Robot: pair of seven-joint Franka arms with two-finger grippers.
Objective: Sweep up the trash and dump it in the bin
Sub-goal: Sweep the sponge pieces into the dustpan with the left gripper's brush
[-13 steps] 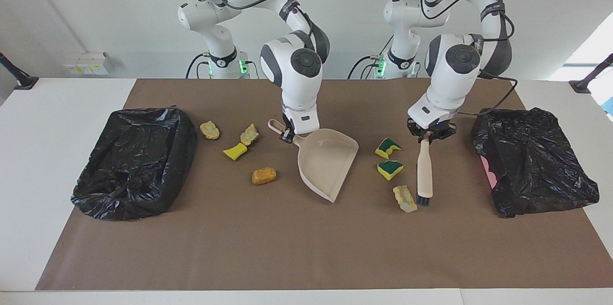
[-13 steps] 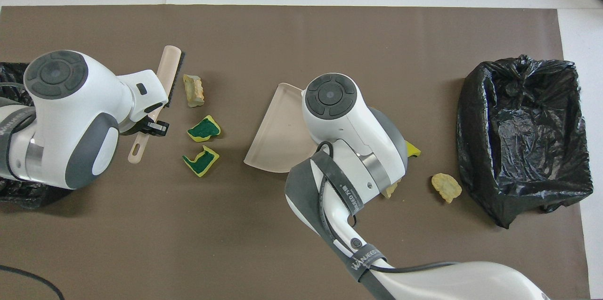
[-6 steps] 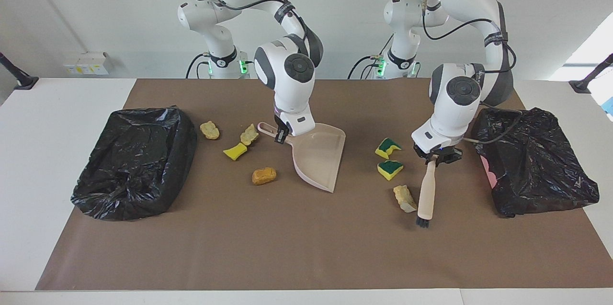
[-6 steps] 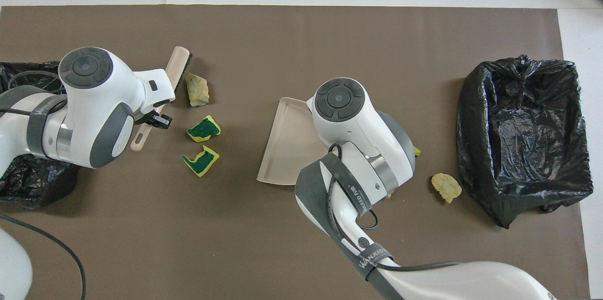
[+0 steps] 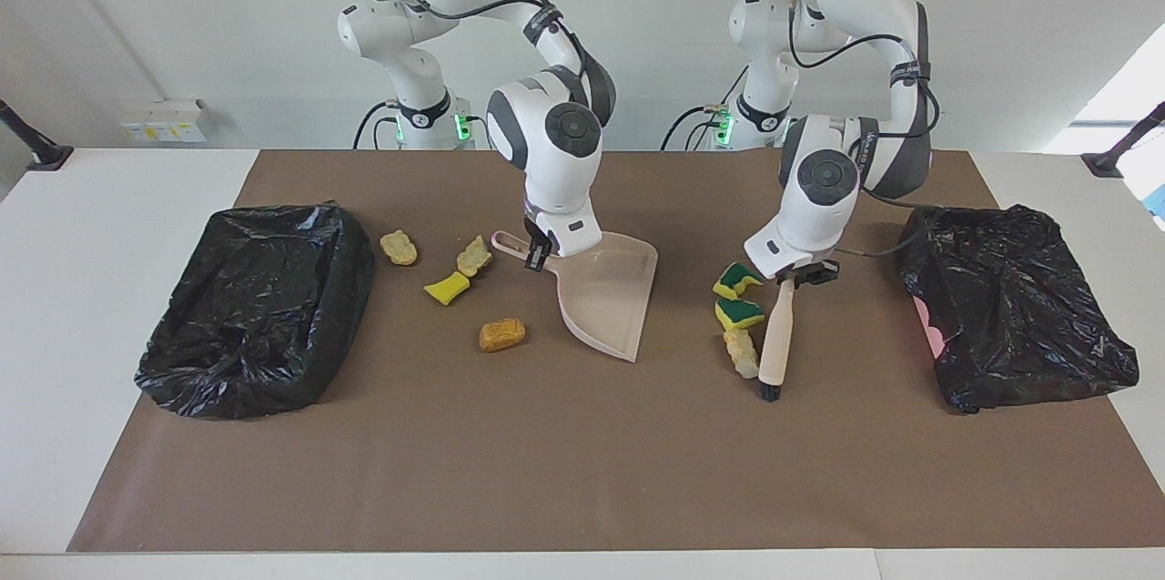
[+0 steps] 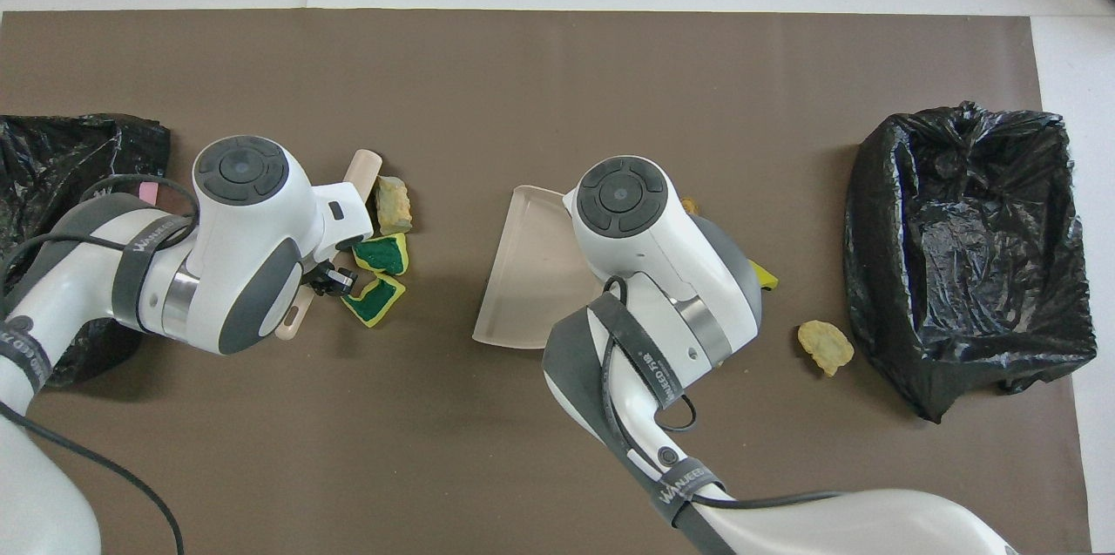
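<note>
Beige brush [image 5: 778, 339], clamped in the left pincer [image 5: 794, 275], points to 6 o'clock in the facing view, touching three scraps [image 5: 739, 313]; right pincer [image 5: 539, 254] grips dustpan [image 5: 610, 293].

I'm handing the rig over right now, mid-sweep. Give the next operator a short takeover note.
Left gripper: shut on the brush, which lies against three scraps.
Right gripper: shut on the dustpan, mouth toward the left arm's end of the table, pan empty.
Four more scraps lie between the dustpan and the bin at the right arm's end. A second bin sits at the left arm's end.
Done: tools picked up, three scraps bunched.
Left: sweep all seven in, dump.
</note>
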